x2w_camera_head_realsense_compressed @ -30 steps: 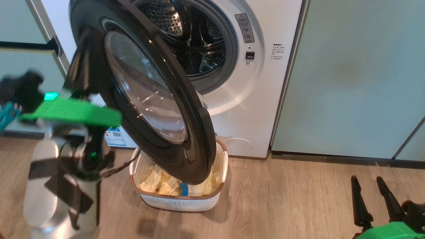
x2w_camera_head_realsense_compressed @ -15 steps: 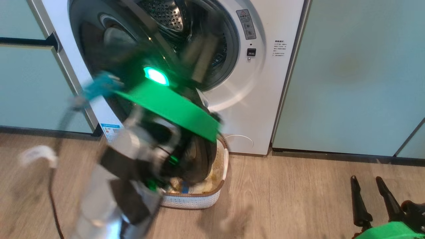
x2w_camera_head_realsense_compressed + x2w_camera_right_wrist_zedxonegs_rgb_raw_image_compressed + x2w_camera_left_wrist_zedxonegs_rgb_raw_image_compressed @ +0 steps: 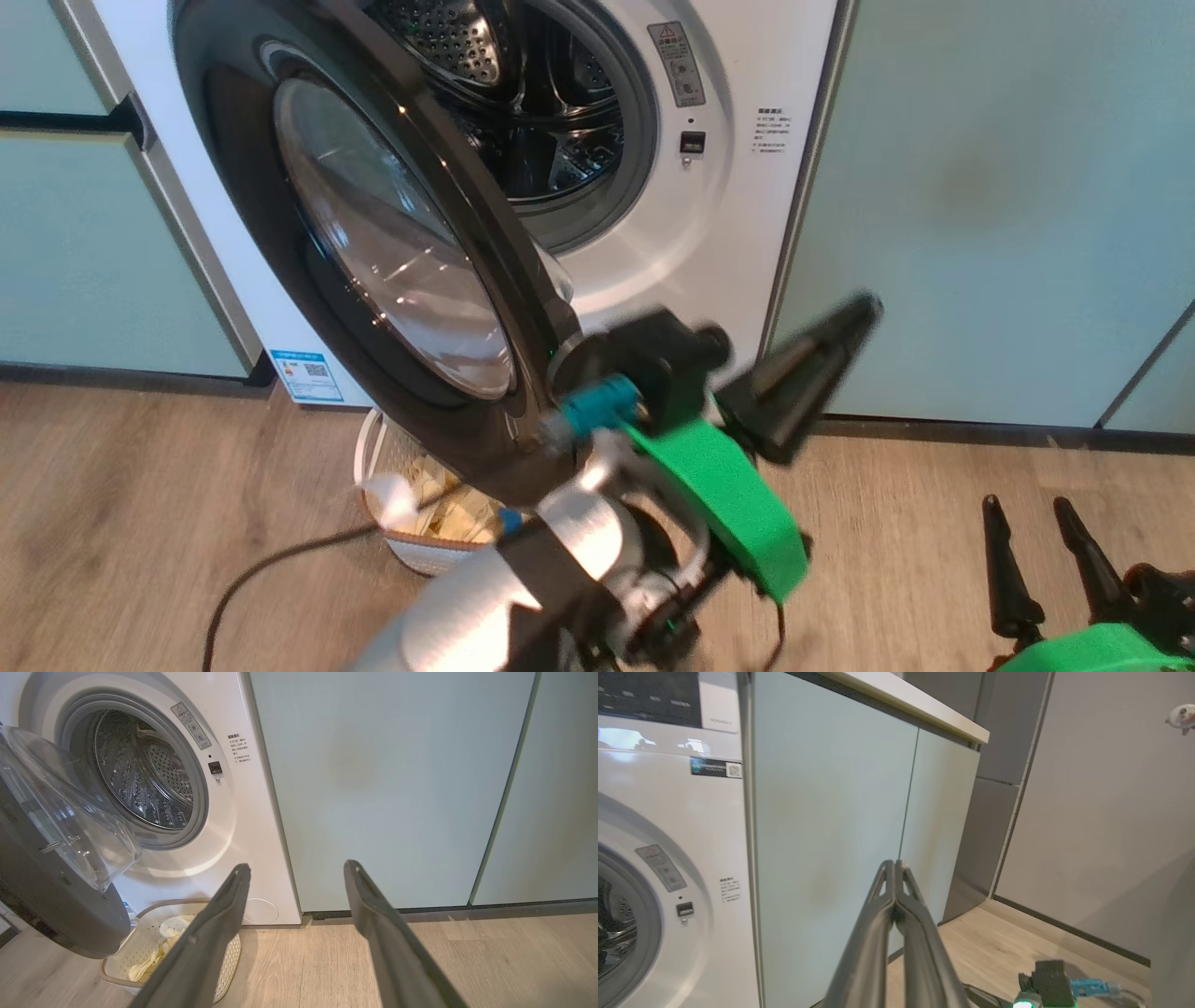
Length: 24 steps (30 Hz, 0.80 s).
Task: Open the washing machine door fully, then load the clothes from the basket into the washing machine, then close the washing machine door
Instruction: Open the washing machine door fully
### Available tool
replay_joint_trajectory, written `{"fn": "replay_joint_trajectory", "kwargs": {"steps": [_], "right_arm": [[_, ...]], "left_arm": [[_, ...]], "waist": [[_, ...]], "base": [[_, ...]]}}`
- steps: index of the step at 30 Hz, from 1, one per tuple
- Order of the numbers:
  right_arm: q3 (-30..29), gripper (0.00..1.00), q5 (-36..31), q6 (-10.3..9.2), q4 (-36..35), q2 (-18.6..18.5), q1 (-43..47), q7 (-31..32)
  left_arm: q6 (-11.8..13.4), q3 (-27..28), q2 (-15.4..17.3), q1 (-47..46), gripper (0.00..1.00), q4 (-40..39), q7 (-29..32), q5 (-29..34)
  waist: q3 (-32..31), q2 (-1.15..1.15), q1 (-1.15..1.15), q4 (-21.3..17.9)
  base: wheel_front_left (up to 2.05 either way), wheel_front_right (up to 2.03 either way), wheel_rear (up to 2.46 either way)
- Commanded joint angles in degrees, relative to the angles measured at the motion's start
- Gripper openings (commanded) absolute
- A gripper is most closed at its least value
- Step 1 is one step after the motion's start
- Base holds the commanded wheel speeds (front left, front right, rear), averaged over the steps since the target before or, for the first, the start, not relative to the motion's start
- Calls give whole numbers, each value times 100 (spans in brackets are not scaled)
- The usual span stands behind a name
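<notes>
Opening step: washing machine door [image 3: 392,280] hung half open above the basket [image 3: 230,960], clothes [image 3: 154,957] inside
Left gripper [image 3: 894,864]: pressed shut, empty, pointing away from it
Right gripper [image 3: 296,868]: spread wide, empty
Advice: its inner rim wanted a steady leftward push

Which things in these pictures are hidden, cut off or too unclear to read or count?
- Clothes: head view, the washing machine door and the left arm cover most of the basket; the number cannot be counted.
- Basket, right wrist view: one finger of the right gripper crosses it.
- Jaws of the left gripper: blurred in the head view.
- Warning label on the washing machine: print too small.
</notes>
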Motion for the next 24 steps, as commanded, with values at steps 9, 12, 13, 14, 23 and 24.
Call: {"fn": "replay_joint_trajectory", "kwargs": {"steps": [9, 12, 13, 14, 23, 24], "right_arm": [[149, 100, -7, 2, -160, -116, -241, -60], [151, 100, -7, 2, -153, -130, -254, -60], [154, 100, -6, 2, -149, -137, -260, -60], [152, 100, -5, 2, -147, -144, -264, -60], [133, 100, 13, 2, -125, -197, -342, -60], [133, 100, 13, 2, -125, -201, -351, -60]], "left_arm": [[252, -734, 60, -200, 0, 582, -687, -85], [298, -1013, 60, -236, 0, 908, -930, -167], [330, -1106, 60, -259, 0, 1041, -985, -171], [375, -1197, 60, -304, 0, 1170, -1061, -133], [773, -1870, 60, -448, 0, 2015, -1519, -554], [803, -1928, 60, -455, 0, 2103, -1545, -604]], "waist": [[70, 0, 0, -91], [100, 0, 0, -107], [109, 0, 0, -112], [118, 0, 0, -114], [204, 0, 0, -148], [215, 0, 0, -153]], "base": [[0, 0, 0], [0, 0, 0], [0, 0, 0], [0, 0, 0], [0, 0, 0], [0, 0, 0]]}}
